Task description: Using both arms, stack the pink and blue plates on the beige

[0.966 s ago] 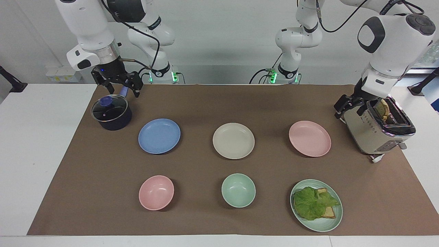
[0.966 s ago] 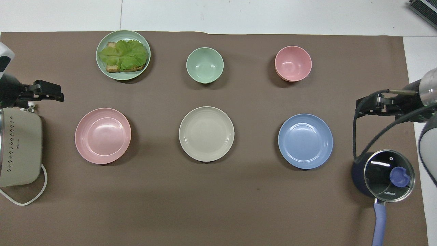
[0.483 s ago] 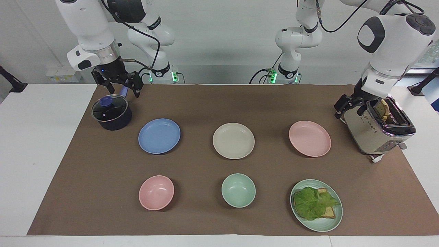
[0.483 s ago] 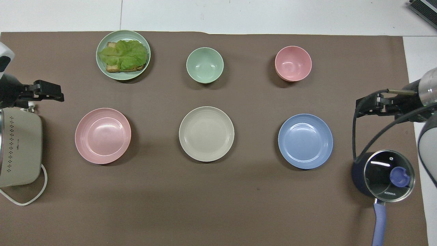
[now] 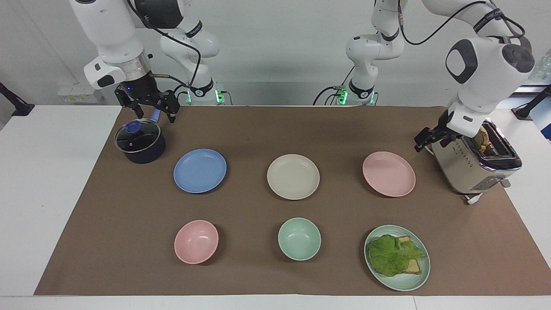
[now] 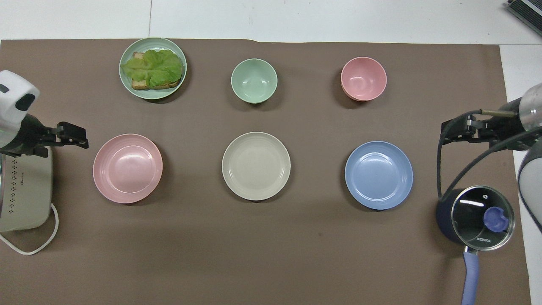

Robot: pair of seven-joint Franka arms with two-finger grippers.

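Note:
Three equal plates lie in a row across the brown mat. The beige plate (image 5: pixel 293 176) (image 6: pixel 256 165) is in the middle. The blue plate (image 5: pixel 199 170) (image 6: pixel 378 175) lies toward the right arm's end, the pink plate (image 5: pixel 388 174) (image 6: pixel 127 168) toward the left arm's end. All three are bare and apart. My left gripper (image 5: pixel 424 140) (image 6: pixel 78 137) hangs open and holds nothing, beside the toaster and just short of the pink plate's edge. My right gripper (image 5: pixel 155 114) (image 6: pixel 444 133) hangs open and holds nothing, over the mat beside the pot, clear of the blue plate.
A toaster (image 5: pixel 469 168) (image 6: pixel 23 190) with bread in it stands at the left arm's end. A dark pot with a glass lid (image 5: pixel 140 142) (image 6: pixel 476 216) stands at the right arm's end. Farther from the robots sit a pink bowl (image 5: pixel 196 241), a mint bowl (image 5: pixel 299 238) and a green plate (image 5: pixel 400 284) with a lettuce sandwich.
My left arm has swung, carrying its gripper along the toaster's side toward the pink plate. The right arm and all the dishes have stayed put.

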